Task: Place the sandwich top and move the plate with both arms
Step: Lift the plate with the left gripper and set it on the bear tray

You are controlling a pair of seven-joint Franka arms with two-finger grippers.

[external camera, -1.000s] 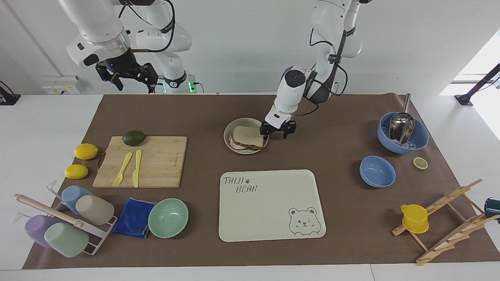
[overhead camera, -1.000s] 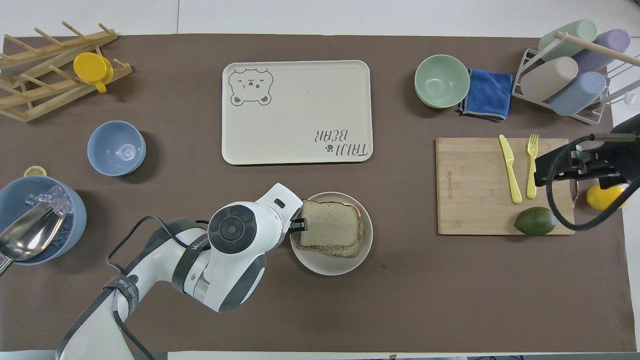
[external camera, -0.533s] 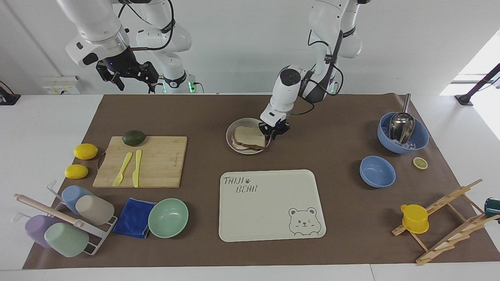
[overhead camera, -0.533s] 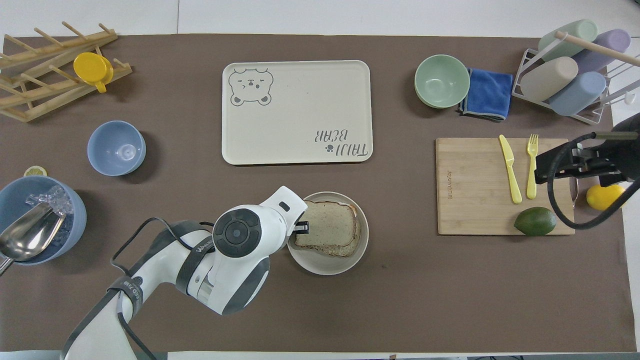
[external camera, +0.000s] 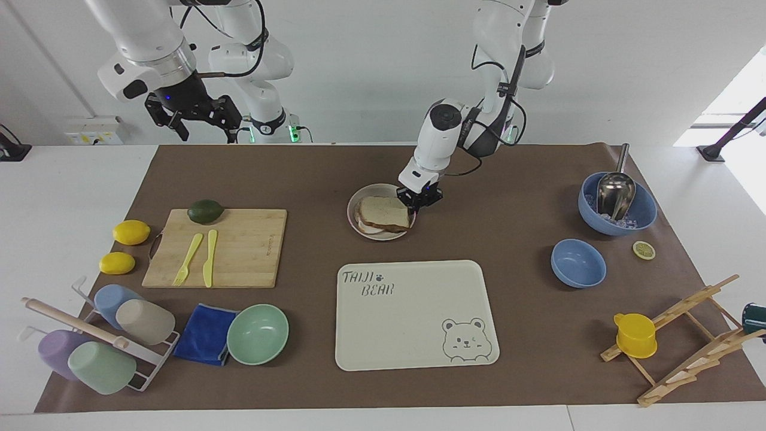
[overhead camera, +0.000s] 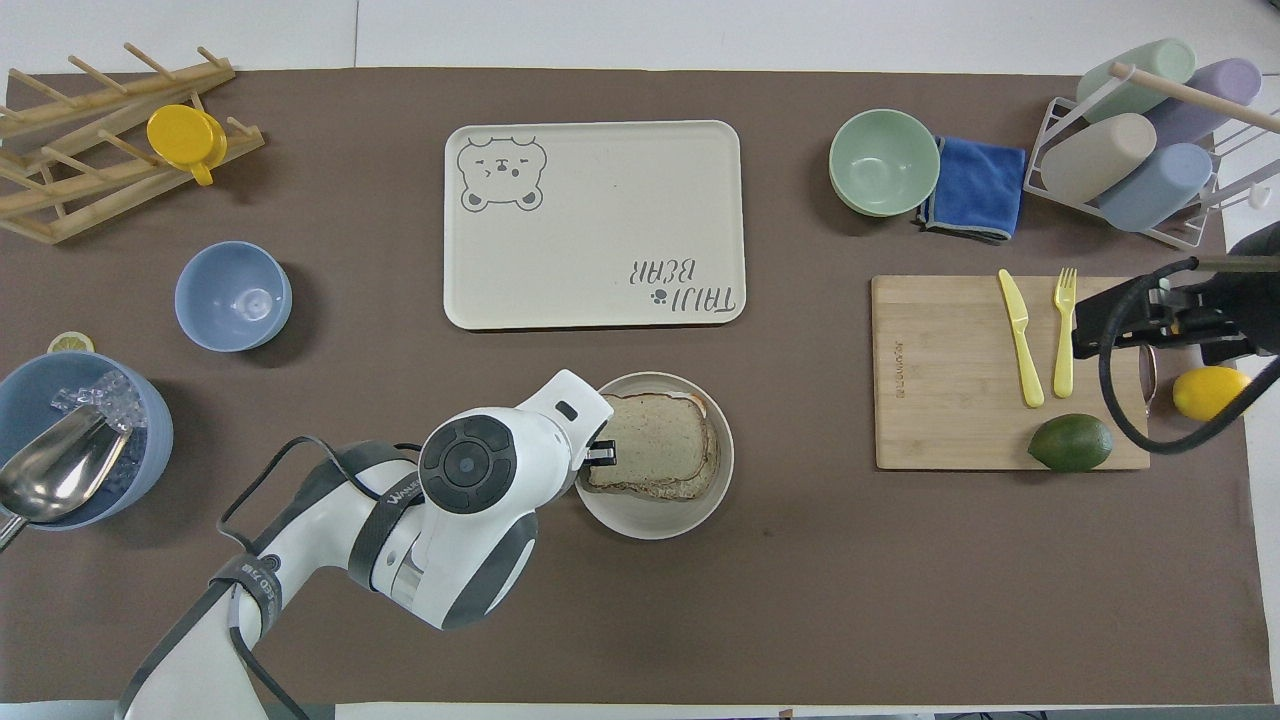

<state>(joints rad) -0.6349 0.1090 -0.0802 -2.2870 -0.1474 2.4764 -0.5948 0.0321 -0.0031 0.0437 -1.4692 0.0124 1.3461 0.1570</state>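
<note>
The small beige plate [external camera: 374,236] sits on the brown mat, nearer to the robots than the bear tray; it also shows in the overhead view [overhead camera: 650,515]. The sandwich top [external camera: 383,210], a plain brown-crusted bread slice, lies flat on the stacked sandwich on the plate [overhead camera: 648,448]. My left gripper [external camera: 420,200] is down at the plate's rim on the left arm's side and is shut on it; the wrist covers it from above [overhead camera: 600,455]. My right gripper [external camera: 191,117] hangs open and empty, high over the cutting board's end [overhead camera: 1150,322].
The cream bear tray [external camera: 413,323] lies just past the plate, farther from the robots. A cutting board [external camera: 245,251] with yellow fork, knife and an avocado [external camera: 205,211] lies toward the right arm's end. Two blue bowls [external camera: 577,262] stand toward the left arm's end.
My left gripper, already at the plate, shut on its rim. The plate with the sandwich then shifted slightly toward the tray. The right gripper barely moved.
</note>
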